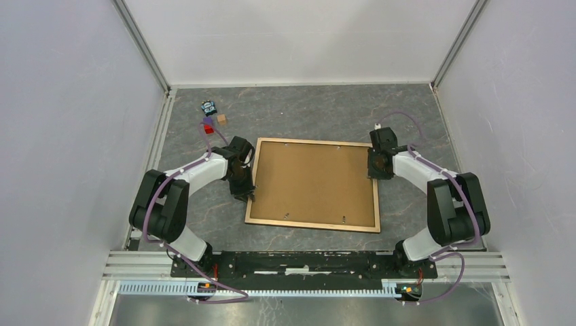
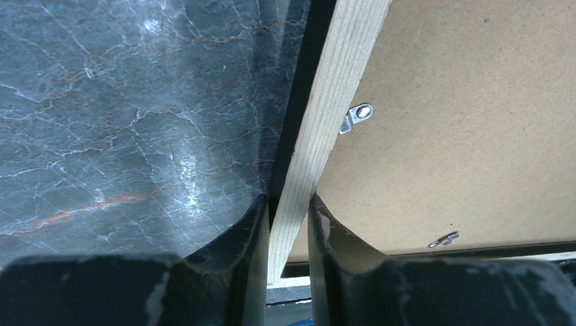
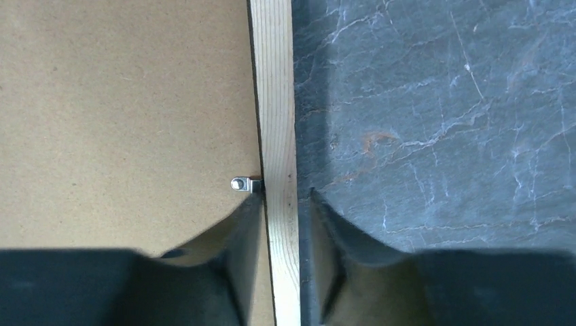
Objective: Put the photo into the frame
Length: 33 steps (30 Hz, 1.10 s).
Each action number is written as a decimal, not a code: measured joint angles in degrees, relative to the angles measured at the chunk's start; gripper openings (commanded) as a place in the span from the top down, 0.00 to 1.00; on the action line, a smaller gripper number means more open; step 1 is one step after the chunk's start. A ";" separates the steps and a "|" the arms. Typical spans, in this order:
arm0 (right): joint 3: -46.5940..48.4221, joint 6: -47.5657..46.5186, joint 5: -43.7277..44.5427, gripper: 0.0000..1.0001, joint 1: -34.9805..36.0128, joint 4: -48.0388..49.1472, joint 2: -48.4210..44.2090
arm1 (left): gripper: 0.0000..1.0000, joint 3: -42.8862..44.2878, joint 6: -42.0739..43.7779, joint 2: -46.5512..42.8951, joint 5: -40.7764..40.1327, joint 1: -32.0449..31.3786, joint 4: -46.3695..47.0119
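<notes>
The frame (image 1: 312, 225) lies back-up on the dark marble table, its light wood rails around a brown backing board (image 1: 314, 180). My left gripper (image 1: 243, 193) is shut on the left rail (image 2: 333, 102) near its front corner, one finger on the board side and one on the outer side. Across from it, my right gripper (image 1: 375, 163) is open around the right rail (image 3: 275, 88) just below a metal clip (image 3: 243, 184). The left wrist view also shows a clip (image 2: 358, 117) on the board (image 2: 462, 122). The photo is hidden.
A small black-and-blue object (image 1: 209, 107), a red block (image 1: 208, 127) and a wooden cube (image 1: 222, 119) sit at the back left of the table. White walls enclose the table on three sides.
</notes>
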 measured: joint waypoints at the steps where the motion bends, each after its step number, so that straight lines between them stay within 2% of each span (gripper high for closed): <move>1: -0.11 -0.83 -0.42 0.48 0.00 0.24 -0.20 | 0.87 0.00 0.00 0.00 0.00 0.00 -0.02; 4: -2.80 -3.52 -3.37 0.38 -0.31 3.91 -2.34 | 0.87 0.00 0.00 0.00 0.02 0.00 -0.02; 11: -6.67 -6.23 -10.93 0.33 -0.11 10.75 -3.98 | 0.91 0.00 0.02 0.00 0.63 0.61 -0.33; 17: 0.09 -8.52 -12.26 0.28 0.61 12.48 3.17 | 0.93 -0.79 -0.11 -0.31 2.23 1.79 -0.04; 20: 5.66 -9.86 -12.17 0.27 0.68 11.76 7.69 | 0.92 -4.46 -2.23 -2.93 5.22 1.88 3.23; 23: 12.48 -11.56 -11.85 0.26 0.68 10.80 12.26 | 0.80 -10.29 -7.39 -7.08 9.57 0.81 8.20; 28: 25.59 -13.90 -10.47 0.21 2.21 7.74 18.62 | 0.47 -23.54 -20.83 -17.20 15.37 -5.44 21.90; 31: 27.85 -14.08 -8.33 0.10 4.90 5.16 17.73 | 0.25 -26.77 -25.68 -22.27 16.55 -8.48 25.11; 33: 26.99 -14.21 -5.86 0.08 6.47 3.63 15.43 | 0.15 -26.82 -26.88 -25.77 16.33 -8.85 25.35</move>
